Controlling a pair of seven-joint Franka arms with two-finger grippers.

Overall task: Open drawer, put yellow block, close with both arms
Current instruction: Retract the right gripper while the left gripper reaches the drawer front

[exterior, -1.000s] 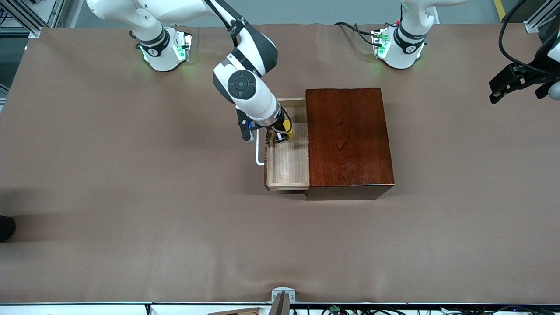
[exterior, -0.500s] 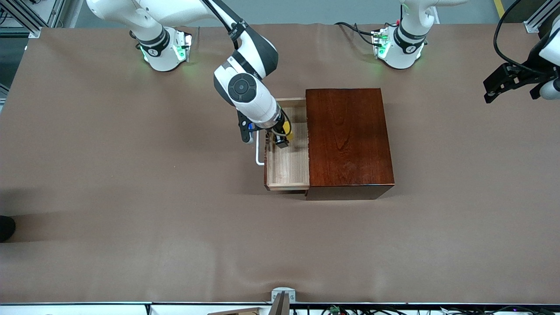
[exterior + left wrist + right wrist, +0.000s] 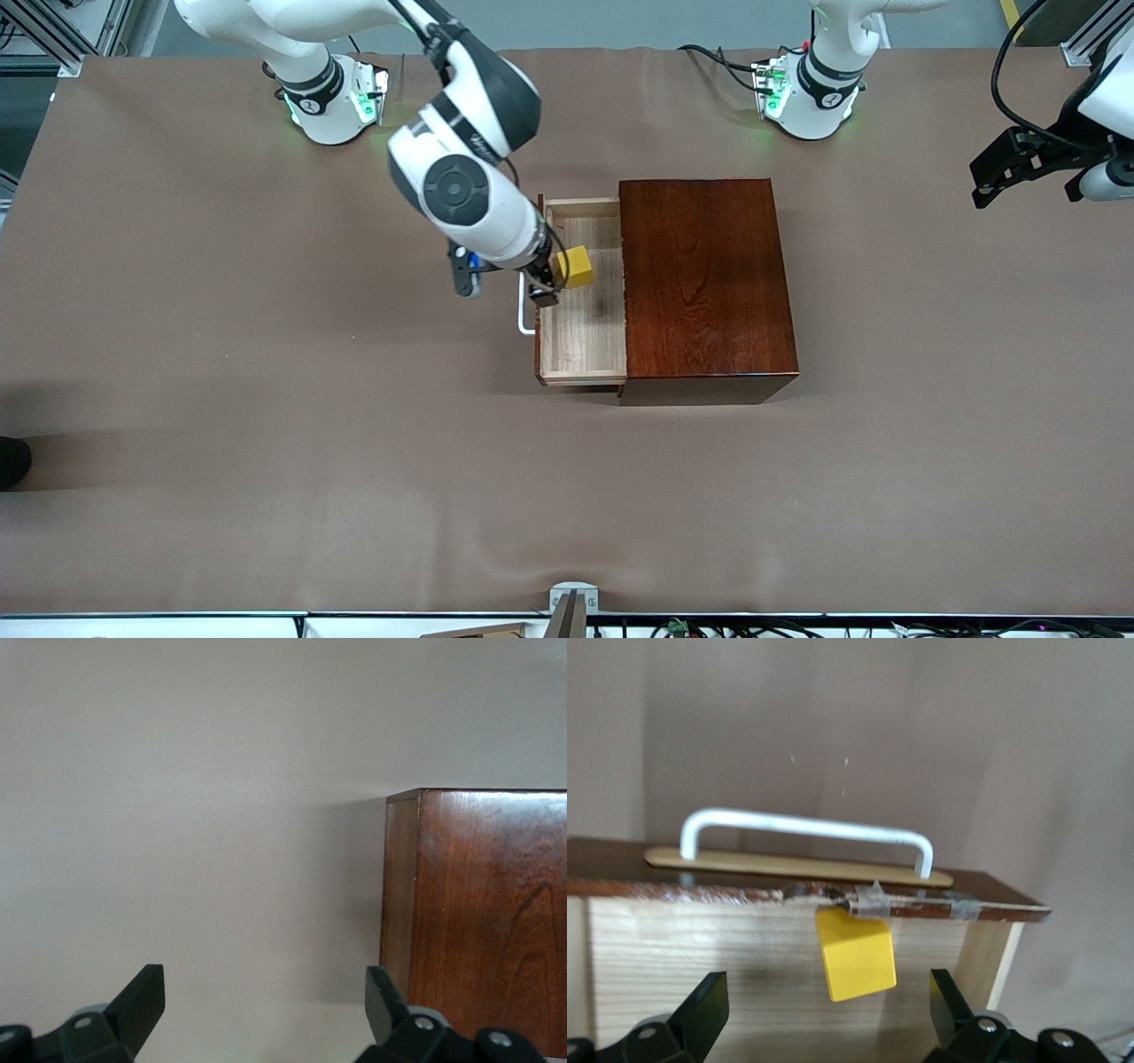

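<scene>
The right gripper (image 3: 542,288) hangs over the front edge of the drawer (image 3: 585,341), its 2 fingers spread wide with nothing between them. In the right wrist view the yellow block (image 3: 855,954) lies free on the pale drawer floor, between the spread fingertips (image 3: 704,1005) but clear of both. In the front view the block (image 3: 574,266) sits at about 2 o'clock from the gripper, close to the drawer's front wall. The white handle (image 3: 524,310) juts from that wall toward the right arm's end of the table. The drawer stands pulled out of the wooden box (image 3: 704,283). The left gripper (image 3: 1001,173) waits in the air at the left arm's end of the table, at 3 o'clock from the box, fingers apart and empty.
</scene>
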